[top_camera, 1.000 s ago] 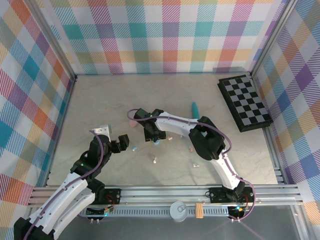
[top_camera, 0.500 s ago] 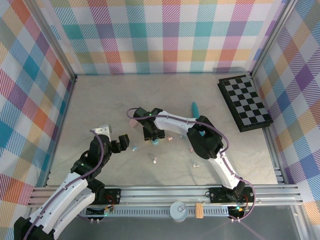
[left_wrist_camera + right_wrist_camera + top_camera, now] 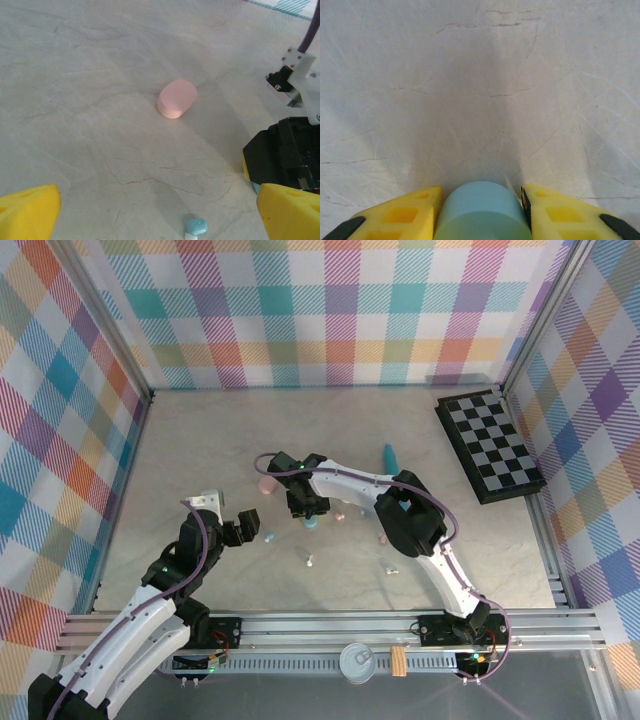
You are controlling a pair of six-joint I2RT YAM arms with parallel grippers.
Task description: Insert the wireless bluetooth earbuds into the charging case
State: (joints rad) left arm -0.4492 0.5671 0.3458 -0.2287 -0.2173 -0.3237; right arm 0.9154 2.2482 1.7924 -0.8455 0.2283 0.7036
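On the worktop point(image 3: 200, 440) the earbuds point(image 3: 310, 561) are lying loose and scattered, none sitting in a case as far as I can judge; so the task is looking barely begun, with every insertion left to do; a blue earbud point(image 3: 196, 227) is lying just ahead of the left gripper point(image 3: 160, 215), which is standing wide and empty; the pink case point(image 3: 177, 98) is resting closed, well apart from it; the blue case point(image 3: 482, 215) is sitting between the fingers of the right gripper point(image 3: 481, 192), which is standing narrow about it; whether it is actually gripping, I cannot tell; the frame's edge is cutting off that case, so its lid is staying unreadable; from above the earbuds are showing too small to count or colour surely; a teal stick point(image 3: 389, 455) and checkered board point(image 3: 490, 445) are lying off to the right.
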